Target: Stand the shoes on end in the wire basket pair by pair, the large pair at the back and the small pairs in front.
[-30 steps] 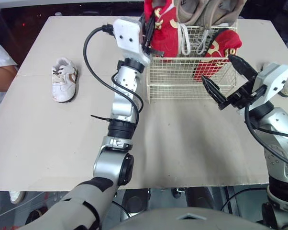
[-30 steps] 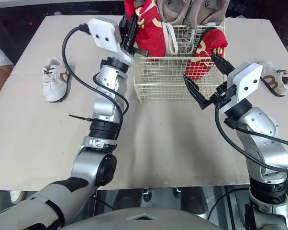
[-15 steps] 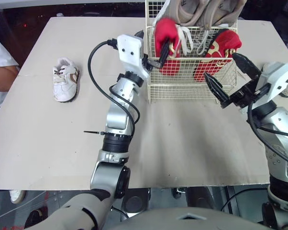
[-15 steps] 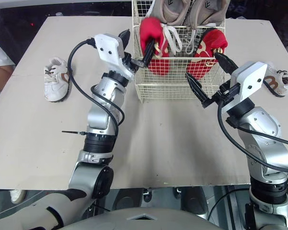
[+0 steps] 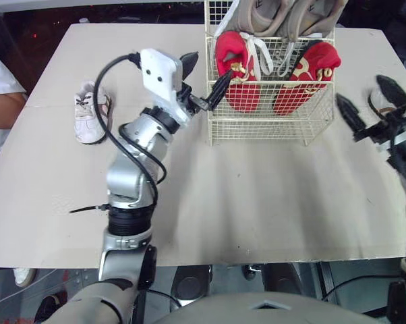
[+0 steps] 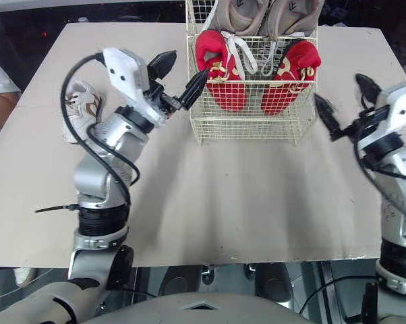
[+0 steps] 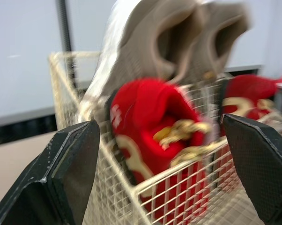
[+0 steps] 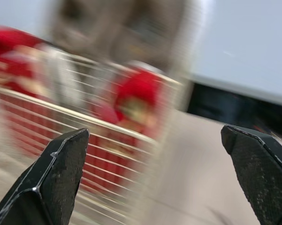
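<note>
- The left gripper is released, its jaws spread wide and empty, just beside the left front corner of the wire basket. The right gripper is also released and empty, and stands apart from the basket's other side.
- The red pair stands on end in the basket's front row, directly ahead of the left gripper through the wire. The large pair stands behind it.
- My judgement of the step in hand is that you fetch the small white shoe. It lies flat on the desk, on the side of the left gripper away from the basket and well apart from it.
- To do this well, back the left gripper clear of the wire before you swing. Come down over the shoe's middle and pinch across its width. Lift above the rim before you tip it on end.
- The left arm and its cable cover part of the white shoe, so judge its heading with care.
- Its mate lies on the right side of the desk, by the right gripper.
- The free room in front of the red pair is hard to read through the mesh.
</note>
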You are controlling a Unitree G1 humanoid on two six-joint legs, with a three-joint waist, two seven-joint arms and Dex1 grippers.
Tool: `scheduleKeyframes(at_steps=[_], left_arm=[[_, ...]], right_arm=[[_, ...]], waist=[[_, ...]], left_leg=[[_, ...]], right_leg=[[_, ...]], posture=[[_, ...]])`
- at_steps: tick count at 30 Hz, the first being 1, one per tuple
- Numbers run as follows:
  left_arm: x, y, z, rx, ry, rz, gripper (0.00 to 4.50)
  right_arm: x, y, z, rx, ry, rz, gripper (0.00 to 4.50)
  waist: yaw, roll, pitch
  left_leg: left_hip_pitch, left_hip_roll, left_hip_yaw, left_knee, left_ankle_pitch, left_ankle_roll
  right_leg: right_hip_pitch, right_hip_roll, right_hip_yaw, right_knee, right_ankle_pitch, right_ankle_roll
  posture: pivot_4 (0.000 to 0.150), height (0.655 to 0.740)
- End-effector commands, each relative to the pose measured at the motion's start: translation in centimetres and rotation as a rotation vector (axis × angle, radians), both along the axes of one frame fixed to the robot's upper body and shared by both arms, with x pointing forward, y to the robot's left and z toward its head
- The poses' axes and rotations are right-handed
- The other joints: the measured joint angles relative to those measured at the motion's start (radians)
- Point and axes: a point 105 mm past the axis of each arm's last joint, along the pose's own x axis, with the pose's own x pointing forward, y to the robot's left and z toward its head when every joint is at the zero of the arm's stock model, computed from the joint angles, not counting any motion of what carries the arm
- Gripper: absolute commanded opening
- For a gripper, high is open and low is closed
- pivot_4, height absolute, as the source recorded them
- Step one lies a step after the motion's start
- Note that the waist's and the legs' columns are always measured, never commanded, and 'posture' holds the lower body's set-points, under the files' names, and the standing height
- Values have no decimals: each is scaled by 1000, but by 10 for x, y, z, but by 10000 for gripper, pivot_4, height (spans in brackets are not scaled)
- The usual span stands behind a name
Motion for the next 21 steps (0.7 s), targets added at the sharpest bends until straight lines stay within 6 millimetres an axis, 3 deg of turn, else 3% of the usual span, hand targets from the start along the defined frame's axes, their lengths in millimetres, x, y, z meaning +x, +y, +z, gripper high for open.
scheduleKeyframes(at_steps=[1,11,17,21], left_arm=[[-26,-9,24,36,-39,-178,44892],[-62,-7,24,254,72,-388,44892],[-82,-10,19,328,140,-469,44892],[-89,-12,19,337,164,-497,44892]], right_arm=[[5,-40,1,-5,13,-87,45000],[29,-125,-35,-49,251,-280,45000],[37,-153,-42,26,327,-355,45000],[40,-161,-48,96,361,-390,45000]], waist=[[-2,0,0],[-6,2,1],[-6,3,1],[-6,3,1]], left_leg=[[0,0,0,0,0,0],[6,1,8,-3,0,0],[8,1,9,-4,0,0],[8,1,9,-4,0,0]], right_leg=[[0,0,0,0,0,0],[0,2,9,1,0,0],[0,2,11,1,0,0],[0,2,11,1,0,0]], posture=[[1500,6860],[1500,6860],[1500,6860],[1500,6860]])
